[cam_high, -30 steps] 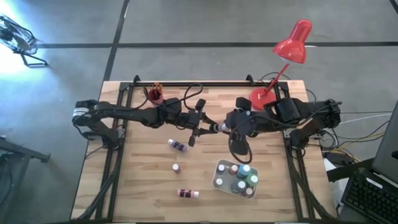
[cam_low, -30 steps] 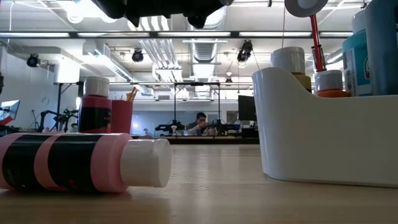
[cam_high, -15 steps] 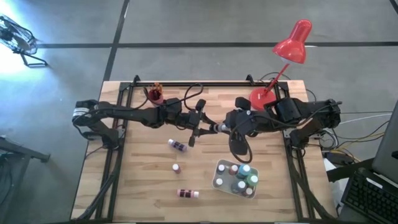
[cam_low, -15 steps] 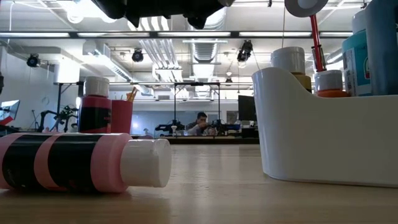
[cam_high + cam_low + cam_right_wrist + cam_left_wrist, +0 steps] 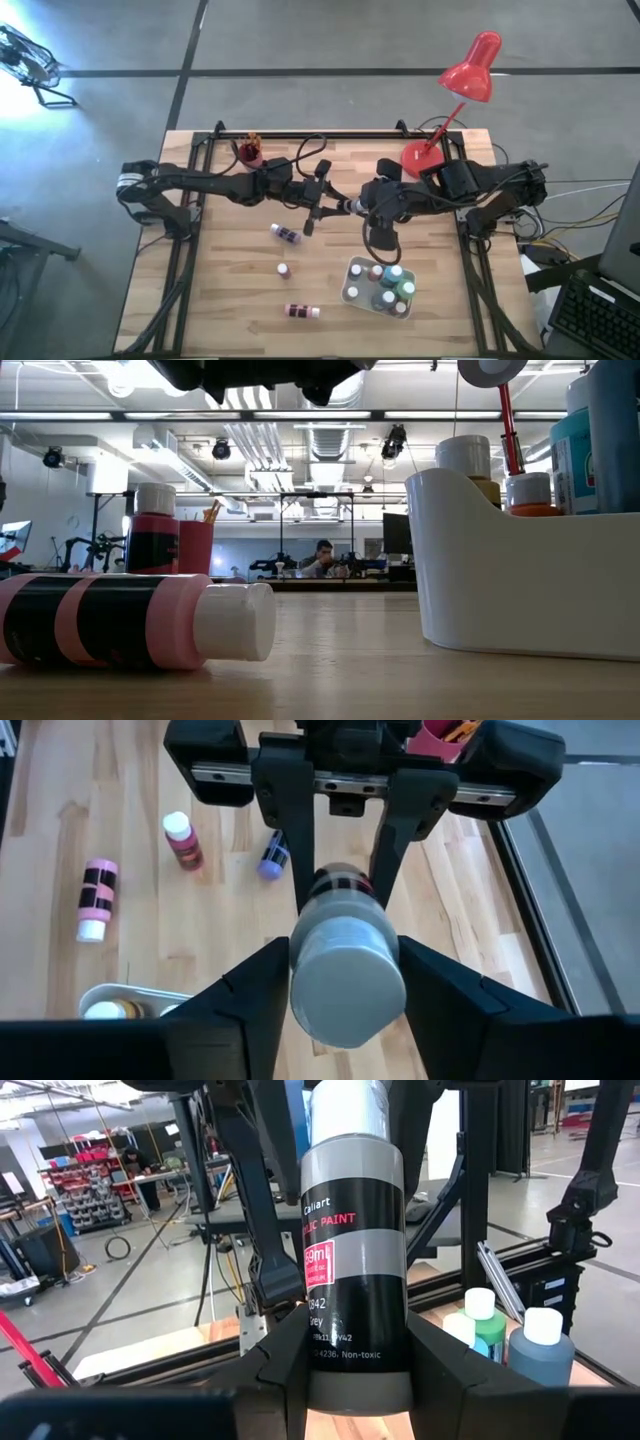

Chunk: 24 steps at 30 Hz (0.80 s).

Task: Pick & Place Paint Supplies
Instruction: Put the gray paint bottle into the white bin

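A grey-and-black paint bottle [image 5: 345, 207] with a pale cap hangs in the air over the middle of the table, between my two grippers. My left gripper [image 5: 357, 1370] reaches in from the table's left and is shut on the bottle's bottom end. My right gripper [image 5: 347, 970] comes from the right and is part open around the cap end. A purple bottle [image 5: 286, 233] and a pink-and-black bottle [image 5: 301, 311] lie on their sides on the wood. A small pink bottle [image 5: 284, 270] stands upright. My left gripper pinches the bottle's bottom end [image 5: 357, 1385] between its two fingers [image 5: 296, 870]. The fingers are level, come from the table's left and run along the bottle. The bottle sticks out past them toward the right, clear of the table. My right gripper has the bottle's pale cap [image 5: 347, 982] between its two fingers [image 5: 262, 995], one on each side. The fingers slant down from the table's right side. The bottle is clear of the table, with its cap toward this gripper.
A white caddy [image 5: 352, 290] holding several bottles stands near the front right. A red cup [image 5: 249, 152] with brushes sits at the far left. The red lamp's base [image 5: 418, 158] stands at the far right, its shade [image 5: 470, 70] beyond the table.
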Each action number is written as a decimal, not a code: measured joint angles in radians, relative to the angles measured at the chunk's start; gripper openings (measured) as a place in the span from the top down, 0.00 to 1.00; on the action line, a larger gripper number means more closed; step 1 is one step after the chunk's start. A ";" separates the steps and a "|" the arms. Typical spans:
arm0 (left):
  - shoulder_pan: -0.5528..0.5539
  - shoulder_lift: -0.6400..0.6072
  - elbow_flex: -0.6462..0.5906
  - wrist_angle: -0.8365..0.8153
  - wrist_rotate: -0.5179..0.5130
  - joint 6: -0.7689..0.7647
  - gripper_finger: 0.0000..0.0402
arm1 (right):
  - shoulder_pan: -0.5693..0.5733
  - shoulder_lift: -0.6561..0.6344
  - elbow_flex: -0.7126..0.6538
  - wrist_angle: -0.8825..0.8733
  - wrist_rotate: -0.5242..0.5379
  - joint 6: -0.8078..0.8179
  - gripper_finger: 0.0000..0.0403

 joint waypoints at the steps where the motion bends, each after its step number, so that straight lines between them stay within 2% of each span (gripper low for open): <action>1: 0.000 0.000 0.000 0.000 0.000 0.000 0.70 | 0.000 0.000 -0.001 0.001 0.000 0.000 0.57; 8: 0.000 0.000 0.000 -0.001 0.000 0.000 0.70 | 0.001 0.000 0.001 0.005 0.000 -0.004 0.63; 17: -0.001 0.000 0.000 -0.011 0.001 -0.001 0.70 | 0.000 0.000 0.002 0.014 0.000 0.022 0.49; 21: -0.001 0.000 -0.001 -0.013 0.001 -0.001 0.70 | 0.000 0.000 0.002 0.014 0.000 0.024 0.49; 24: 0.000 0.000 -0.001 -0.013 0.000 -0.001 0.70 | 0.000 0.000 0.002 0.014 0.000 0.027 0.53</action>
